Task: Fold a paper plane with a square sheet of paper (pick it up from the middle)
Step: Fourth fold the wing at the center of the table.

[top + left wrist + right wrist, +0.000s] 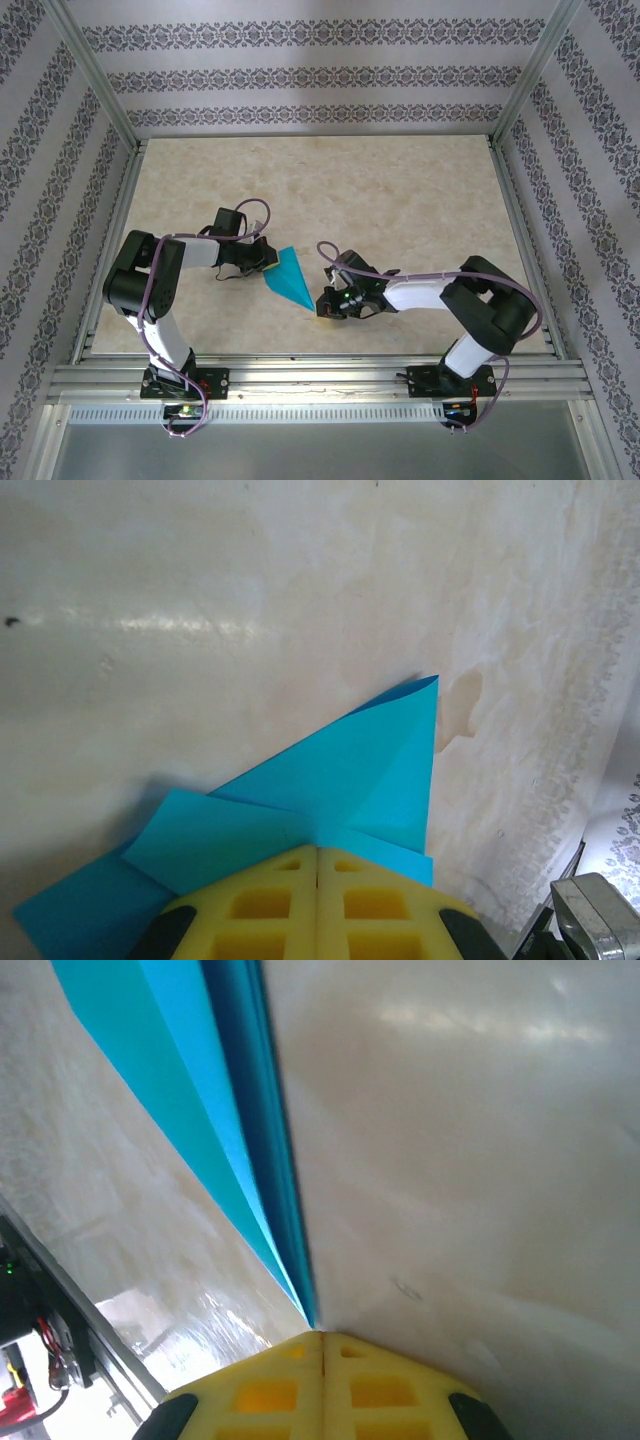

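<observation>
We find the paper plane (pixel 291 279) lying on the table (pixel 400 190) between the two grippers, as a flat teal wedge. Its wide end is at the left gripper (pixel 263 260) and its point at the right gripper (pixel 326 302).

Obstructions: from above, both sets of fingers are too small and dark to read, and the left gripper covers part of the wide end. At the left wrist, the paper's (pixel 350 780) near edge disappears under the yellow pads (pixel 260 905) and its lower-left corner is cut off by the frame. At the right wrist, the paper (pixel 190 1080) runs off the top edge. Its stacked layers show as one dark blue band that we cannot count.

Left gripper (pixel 318 855): the pads meet along a closed seam, clenched on the overlapping flaps.

Right gripper (pixel 322 1340): the pads are likewise pressed together, with the pointed tip lying just beyond them, so it does not grasp the plane.

Pose: the left arm is bent sharply at the elbow near the left rail, forearm reaching right. The right arm mirrors it, forearm stretched left and low over the table.
</observation>
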`<state>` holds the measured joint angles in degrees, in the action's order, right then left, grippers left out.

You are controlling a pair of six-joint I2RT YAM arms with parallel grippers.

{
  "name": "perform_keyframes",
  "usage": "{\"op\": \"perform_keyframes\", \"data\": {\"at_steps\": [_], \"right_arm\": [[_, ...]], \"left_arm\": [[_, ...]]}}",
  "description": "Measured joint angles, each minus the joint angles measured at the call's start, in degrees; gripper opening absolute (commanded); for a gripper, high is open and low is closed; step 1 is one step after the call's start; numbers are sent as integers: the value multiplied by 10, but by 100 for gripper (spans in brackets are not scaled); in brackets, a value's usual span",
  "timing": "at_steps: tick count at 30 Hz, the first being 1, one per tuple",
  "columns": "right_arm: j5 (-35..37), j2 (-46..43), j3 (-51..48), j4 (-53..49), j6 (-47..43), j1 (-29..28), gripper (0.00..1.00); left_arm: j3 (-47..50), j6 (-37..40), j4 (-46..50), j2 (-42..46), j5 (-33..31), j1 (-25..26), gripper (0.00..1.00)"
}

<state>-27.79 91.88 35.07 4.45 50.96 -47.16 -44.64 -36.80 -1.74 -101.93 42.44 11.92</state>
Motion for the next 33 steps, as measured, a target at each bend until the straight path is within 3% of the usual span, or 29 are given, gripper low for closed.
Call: {"op": "perform_keyframes", "data": {"at_steps": [7,16,21,33], "right_arm": [[10,-34,41,-43,-2,0,6],[3,128,199,-17,3,2,6],[2,164,193,-10,9,2,1],[-4,145,123,92,14,6,0]], "left_arm": [[1,0,0,1,0,0,0],[7,0,-7,5,-3,0,0],[8,0,-7,6,-5,0,0],[2,7,11,7,-2,0,2]]}}
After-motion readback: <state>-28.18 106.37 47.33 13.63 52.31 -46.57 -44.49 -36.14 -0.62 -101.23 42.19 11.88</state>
